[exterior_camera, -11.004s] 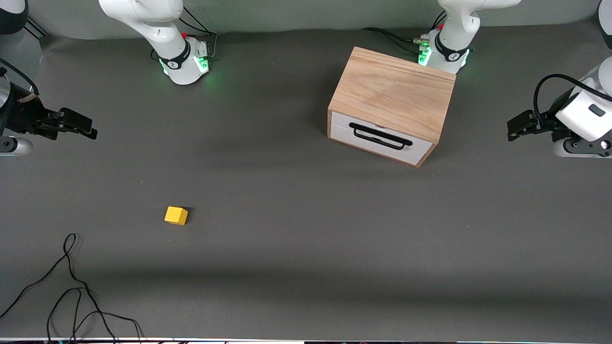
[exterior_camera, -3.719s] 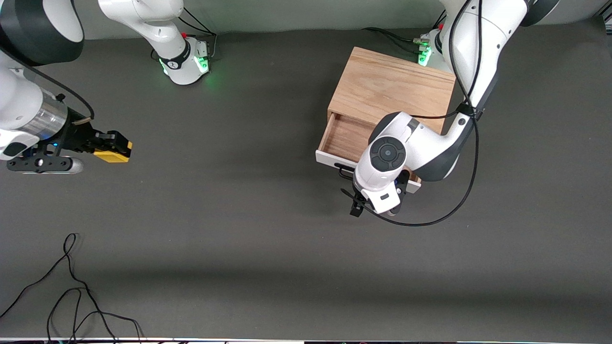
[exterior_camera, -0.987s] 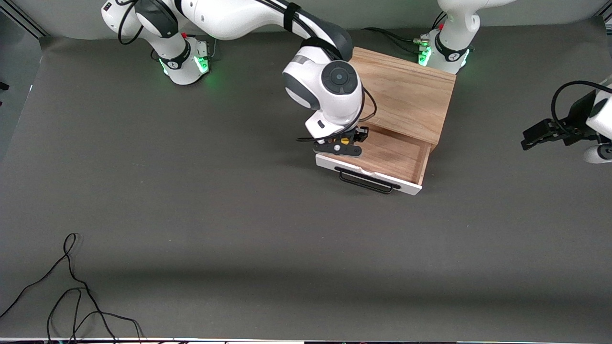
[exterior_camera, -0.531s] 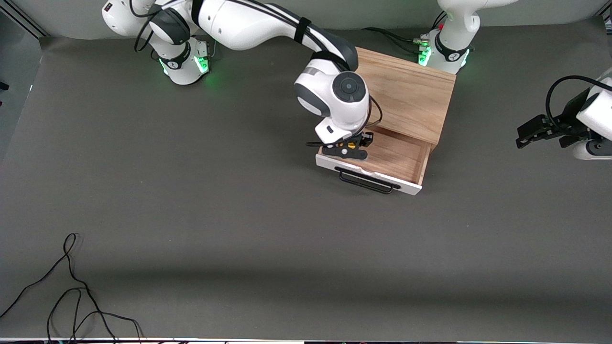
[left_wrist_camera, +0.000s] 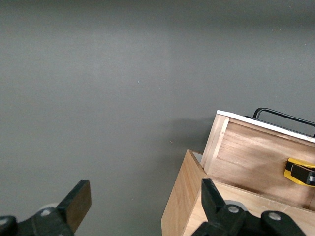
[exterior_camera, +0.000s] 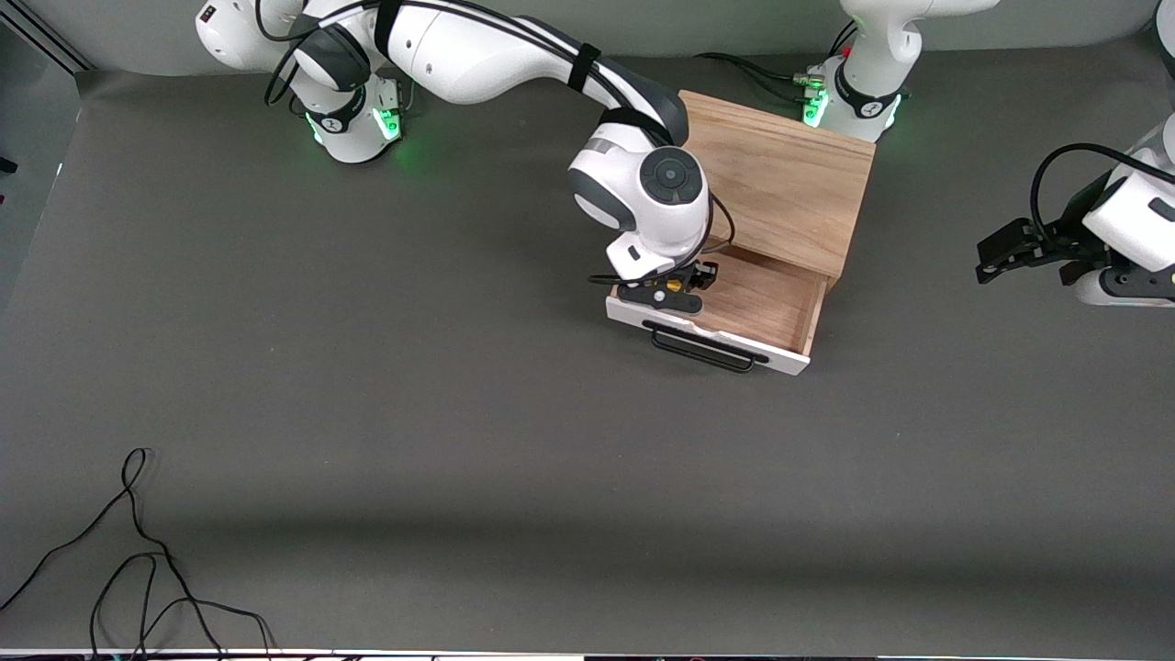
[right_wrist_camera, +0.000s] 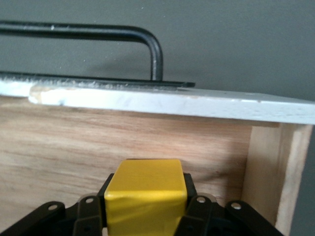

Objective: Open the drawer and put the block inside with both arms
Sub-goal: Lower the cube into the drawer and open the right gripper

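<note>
The right gripper [exterior_camera: 677, 284], clamped on the yellow block [right_wrist_camera: 145, 202], is holding still low in the pulled-out drawer [exterior_camera: 766, 303], so release looks imminent; the left gripper [exterior_camera: 999, 252], jaws apart, waits over the desk [exterior_camera: 459, 413].

The front camera looks down from high across the surface [exterior_camera: 459, 413]; both wrist cameras sit close, sharing the open drawer [exterior_camera: 762, 303] [left_wrist_camera: 256, 157] [right_wrist_camera: 147, 105].

block [right_wrist_camera: 143, 196] over open drawer [exterior_camera: 762, 308]
</note>
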